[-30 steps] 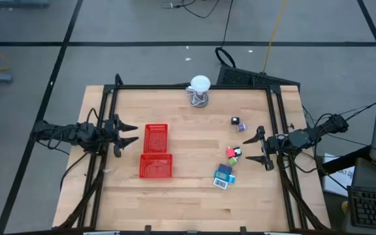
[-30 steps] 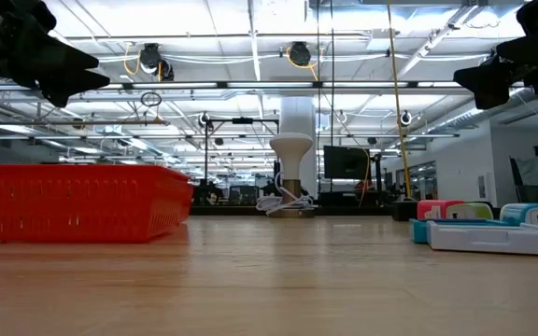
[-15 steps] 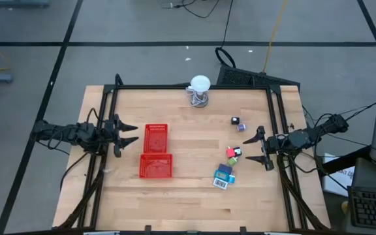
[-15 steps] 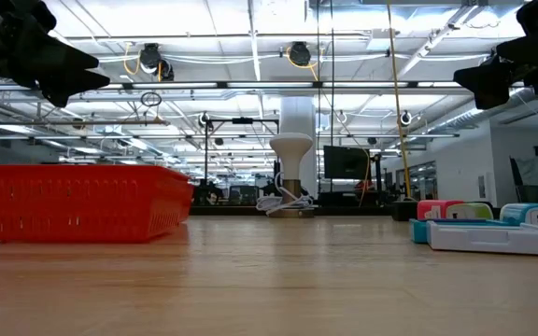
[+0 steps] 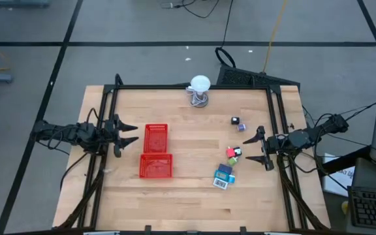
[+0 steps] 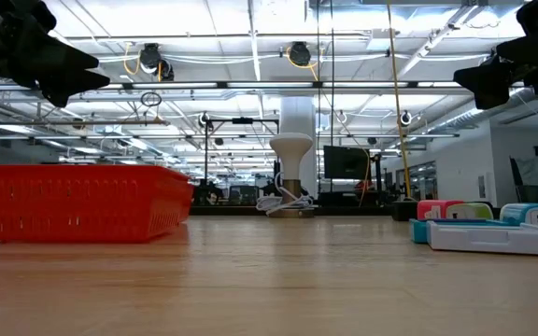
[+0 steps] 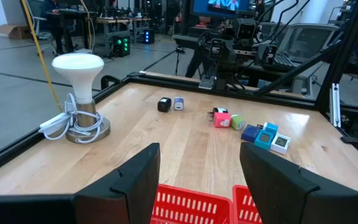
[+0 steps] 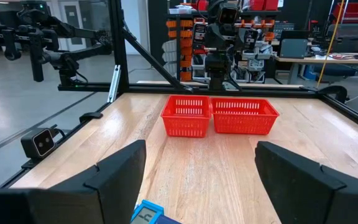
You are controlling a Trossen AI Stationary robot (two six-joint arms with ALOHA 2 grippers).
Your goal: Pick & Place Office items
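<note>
The office items lie on the table's right half: a black piece and a purple piece, a pink, black and green cluster, and a group of blue, teal and white pieces nearer the front. In the left wrist view they show as black, pink, green and the blue, teal and white group. My left gripper hangs open at the table's left edge, level, above the surface. My right gripper hangs open at the right edge, just right of the cluster, touching nothing.
Two red mesh trays stand end to end left of centre, in front of my left gripper. A white bulb on a round stand sits at the far edge. A black frame borders the table. Bare wood lies between trays and items.
</note>
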